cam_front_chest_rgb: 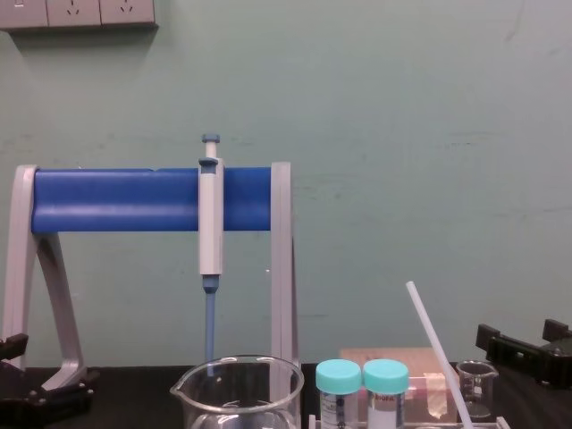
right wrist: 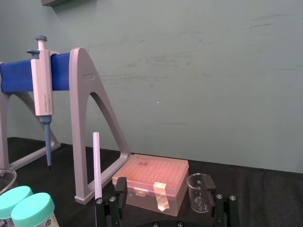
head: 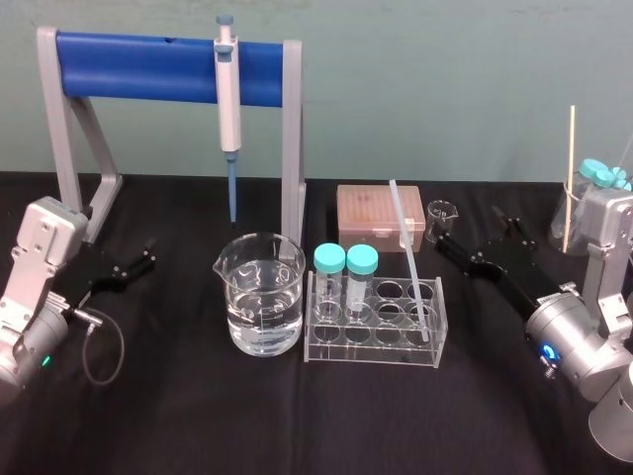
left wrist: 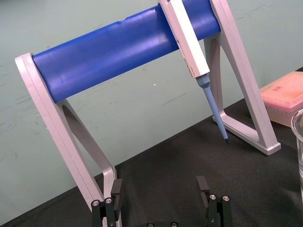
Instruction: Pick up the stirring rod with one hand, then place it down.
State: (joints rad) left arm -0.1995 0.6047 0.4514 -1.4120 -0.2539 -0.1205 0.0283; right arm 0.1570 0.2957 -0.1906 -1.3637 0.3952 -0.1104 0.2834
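right gripper (head: 470, 233), blocky black, gapes near thin translucent stirring rod (head: 409, 259).

Pipette (head: 228, 94) hanging tip-down from a blue-barred stand (head: 129, 64) at the rear of the black worktop (head: 297, 416). In front, a large beaker (head: 262, 297) of clear liquid beside a clear rack (head: 396, 348) with two teal-capped tubes (head: 329, 277); behind the rack, a pink box (head: 371, 213) and small beaker (head: 439, 216).

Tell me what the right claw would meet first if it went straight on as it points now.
Probably the small glass beaker, close ahead of the open right claw. The pink tip box lies in line too, though depth is unclear.
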